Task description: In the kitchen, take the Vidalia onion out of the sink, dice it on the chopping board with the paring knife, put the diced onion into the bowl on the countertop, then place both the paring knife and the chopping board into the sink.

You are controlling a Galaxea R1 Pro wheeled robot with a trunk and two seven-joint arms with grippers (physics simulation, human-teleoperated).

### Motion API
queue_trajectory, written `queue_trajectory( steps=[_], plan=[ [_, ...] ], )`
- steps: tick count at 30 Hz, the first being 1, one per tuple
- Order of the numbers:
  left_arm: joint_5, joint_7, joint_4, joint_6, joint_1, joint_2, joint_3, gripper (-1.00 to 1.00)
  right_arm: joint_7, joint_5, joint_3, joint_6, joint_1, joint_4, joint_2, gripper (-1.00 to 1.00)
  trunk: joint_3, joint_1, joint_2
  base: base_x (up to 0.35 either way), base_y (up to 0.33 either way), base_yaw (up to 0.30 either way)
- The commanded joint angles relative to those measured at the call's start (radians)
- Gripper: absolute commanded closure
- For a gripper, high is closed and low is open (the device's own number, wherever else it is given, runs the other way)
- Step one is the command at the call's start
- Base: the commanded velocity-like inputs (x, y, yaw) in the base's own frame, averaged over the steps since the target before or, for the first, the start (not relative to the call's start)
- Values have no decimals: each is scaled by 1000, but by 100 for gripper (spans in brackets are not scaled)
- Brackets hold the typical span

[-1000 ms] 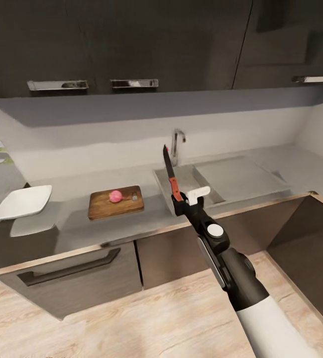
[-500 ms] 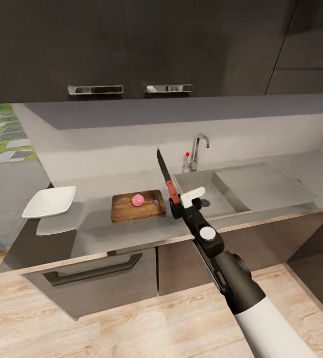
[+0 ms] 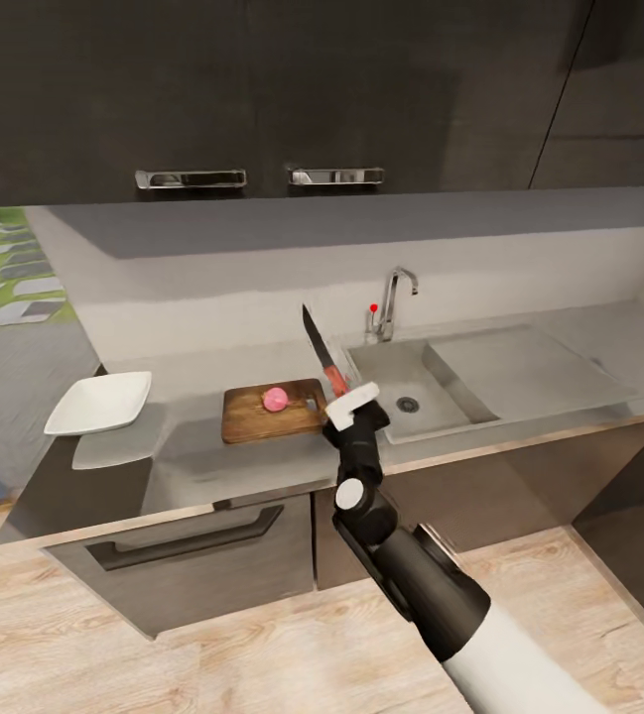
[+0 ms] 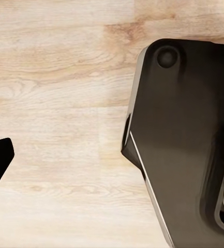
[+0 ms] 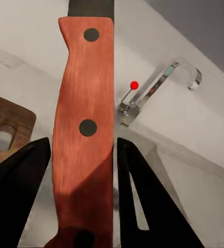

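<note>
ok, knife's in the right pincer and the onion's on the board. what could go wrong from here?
1. The onion is round and loose on the board, with nothing bracing it. A cut off its centre would likely roll it away.
2. The right pincer holds the knife low on the handle, blade tilted up. It might twist in the grip under cutting load.
3. The board lies close to the sink, so a knocked onion could drop back in.

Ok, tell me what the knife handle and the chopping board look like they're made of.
Knife handle: reddish-brown wood, by its faint grain, matte, with three dark round rivets. Chopping board: brown wood, grain streaks visible, slight sheen. Both are simulator renders, so textures only suggest wood.
</note>
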Motion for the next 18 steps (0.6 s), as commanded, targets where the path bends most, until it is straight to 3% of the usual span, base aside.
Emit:
queue_trajectory(
  steps=[1,3,5,7,11,14,18],
  plan=[
    [3,9,-2,-1,0,1,-8,-100,-2,7,28,44,-1,0,4,100,-2,1,-2,0,0,0],
    [3,9,-3,-1,0,1,-9,-100,-1,9,52,95,-2,0,12,100,-2,1,-2,0,0,0],
    [3,9,-2,-1,0,1,-9,-100,1,21,67,147,-2,1,42,100,-2,1,-2,0,0,0],
    [3,9,-3,-1,0,1,-9,-100,3,70,75,183,-3,15,64,100,-2,1,-2,0,0,0],
    [3,9,-2,-1,0,0,-9,-100,26,177,78,198,-7,111,64,100,-2,1,-2,0,0,0],
    [3,9,-1,-1,-1,0,-9,-100,89,259,78,200,-20,195,64,100,-2,1,-2,0,0,0],
    [3,9,-1,-1,-1,0,-9,-100,191,293,78,201,-61,245,64,100,-2,1,-2,0,0,0]
  ],
)
